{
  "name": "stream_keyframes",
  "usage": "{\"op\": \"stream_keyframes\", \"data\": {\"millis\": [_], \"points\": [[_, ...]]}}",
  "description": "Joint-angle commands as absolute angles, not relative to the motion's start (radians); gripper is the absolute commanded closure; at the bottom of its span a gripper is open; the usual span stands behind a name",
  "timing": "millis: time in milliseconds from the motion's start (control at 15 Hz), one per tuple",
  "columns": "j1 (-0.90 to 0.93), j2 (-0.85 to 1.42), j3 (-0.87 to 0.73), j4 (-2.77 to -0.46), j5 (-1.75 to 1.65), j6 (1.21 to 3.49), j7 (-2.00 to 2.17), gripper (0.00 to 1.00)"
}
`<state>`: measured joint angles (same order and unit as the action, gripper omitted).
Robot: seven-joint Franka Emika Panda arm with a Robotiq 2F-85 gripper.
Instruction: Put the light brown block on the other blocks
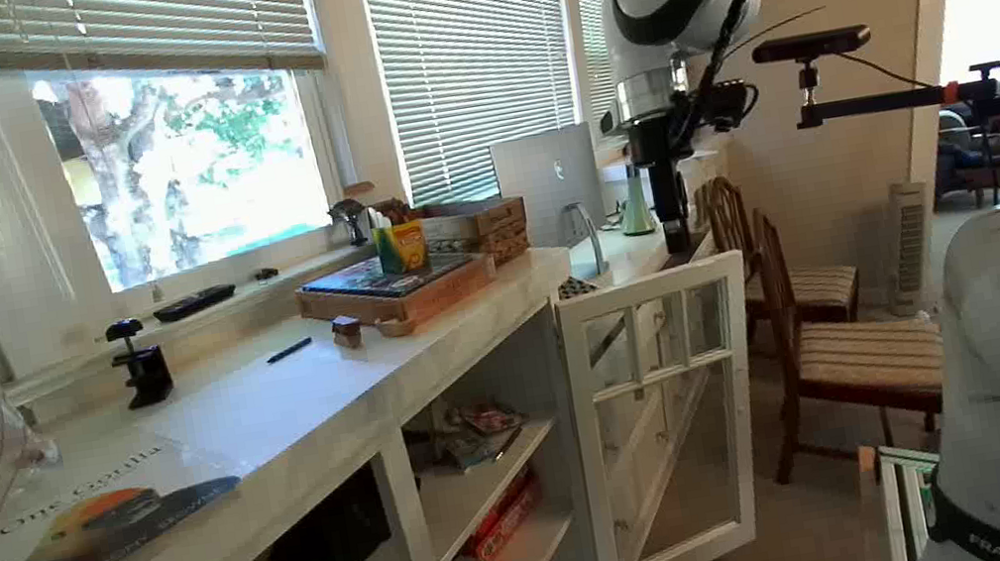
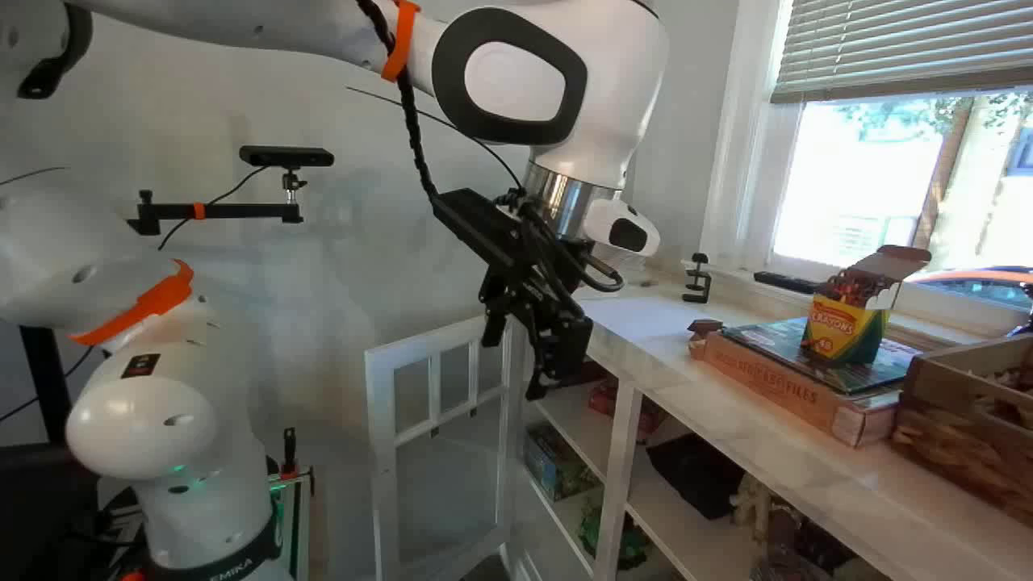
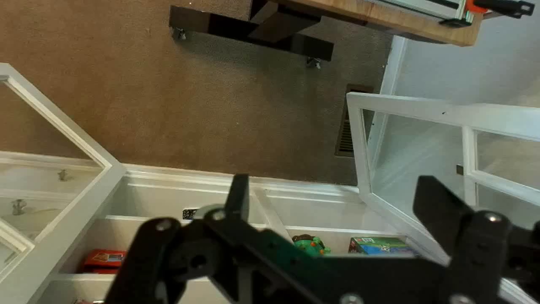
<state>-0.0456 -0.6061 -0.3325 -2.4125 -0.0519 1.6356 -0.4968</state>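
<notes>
A small light brown block point(image 1: 395, 327) lies at the corner of the wide flat box on the white counter. Close beside it stands a small darker brown piece point(image 1: 347, 332), apparently stacked blocks; both also show as tiny brown shapes point(image 2: 704, 326) in an exterior view. Which of them the task's other blocks are, I cannot tell for certain. My gripper point(image 2: 515, 363) hangs off the counter's front edge, well away from the blocks and pointing down. In the wrist view the gripper point(image 3: 335, 190) is wide open, with nothing between its fingers; no blocks appear there.
The flat box point(image 2: 775, 395) carries a crayon carton point(image 1: 400, 247), with a wooden crate point(image 1: 476, 224) beside it. A pen point(image 1: 288, 350), a black clamp point(image 1: 143, 372) and a book point(image 1: 112, 523) lie along the counter. A glazed cabinet door point(image 1: 673, 424) stands open below the gripper.
</notes>
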Motion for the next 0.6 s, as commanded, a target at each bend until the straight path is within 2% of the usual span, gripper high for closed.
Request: {"op": "stream_keyframes", "data": {"millis": [0, 533], "points": [[-0.063, -0.602, -0.319, -2.411, -0.044, 1.634, -0.505, 0.00], [-0.075, -0.574, -0.300, -2.390, -0.035, 1.632, -0.430, 0.00]]}}
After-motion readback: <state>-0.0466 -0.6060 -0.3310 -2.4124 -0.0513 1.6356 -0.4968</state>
